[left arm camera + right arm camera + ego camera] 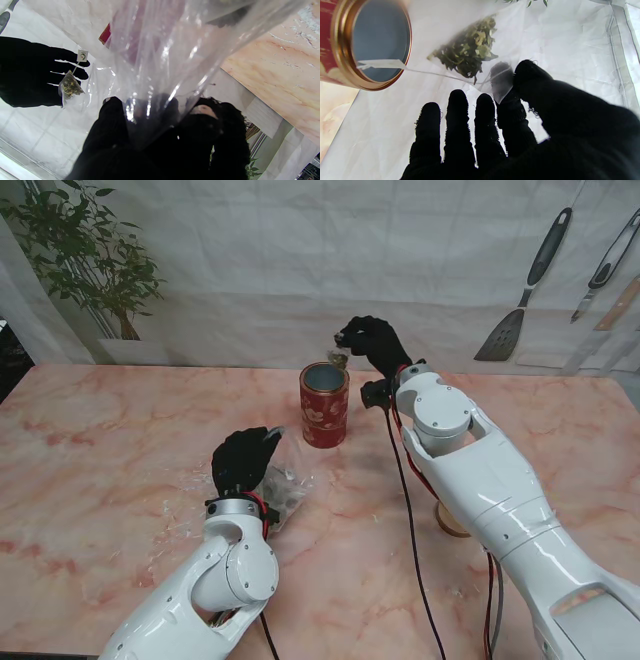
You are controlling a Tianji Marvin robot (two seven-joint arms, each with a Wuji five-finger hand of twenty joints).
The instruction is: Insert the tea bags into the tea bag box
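A red round tea box (324, 406) with a gold rim stands open in the middle of the table; its mouth (380, 42) shows in the right wrist view. My right hand (372, 342) hovers just behind and above the box, thumb and forefinger pinched on a tea bag (468, 51) of green leaves whose paper tag (381, 64) hangs by a string over the box's mouth. The same tea bag (70, 86) shows in the left wrist view. My left hand (245, 460) is shut on a clear plastic bag (160, 55) lying nearer to me, left of the box.
A potted plant (90, 260) stands at the far left. Spatulas (525, 290) hang on the white backdrop at the far right. A tan round object (450, 520) lies partly hidden under my right forearm. Cables run along the right arm.
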